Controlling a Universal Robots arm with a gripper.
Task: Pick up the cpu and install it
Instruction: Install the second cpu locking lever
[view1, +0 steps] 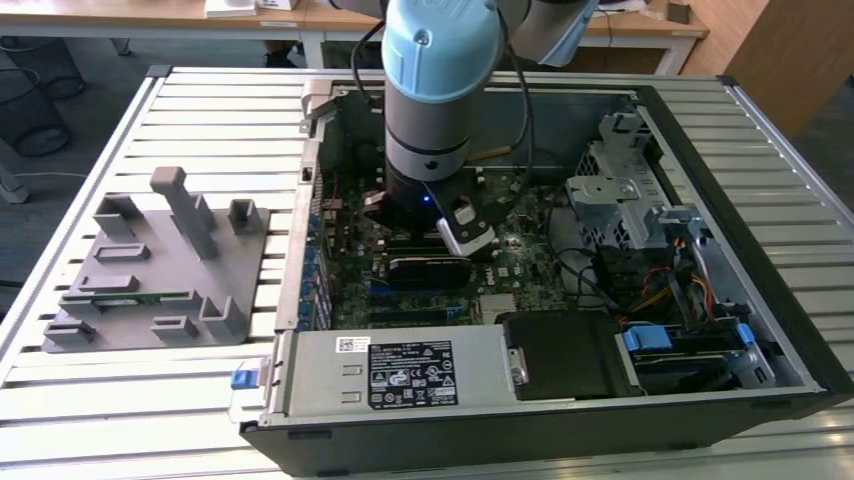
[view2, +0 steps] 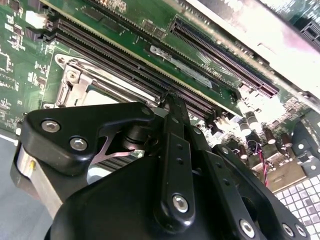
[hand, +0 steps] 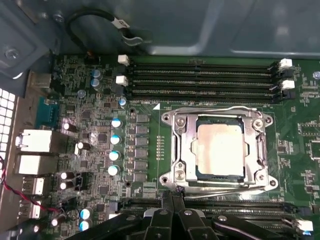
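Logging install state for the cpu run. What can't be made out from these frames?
- Tool fingers: shut, but the tips are hidden by the arm in the exterior view.
- Cpu: lies in the socket frame, but whether it is fully seated or latched can't be judged.
- Socket frame, second wrist view: mostly behind the tool's body.

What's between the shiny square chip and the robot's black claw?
In the first wrist view, the cpu sits in its socket. Between it and the end effector lies the socket's silver metal frame, its lower edge right by the tips.
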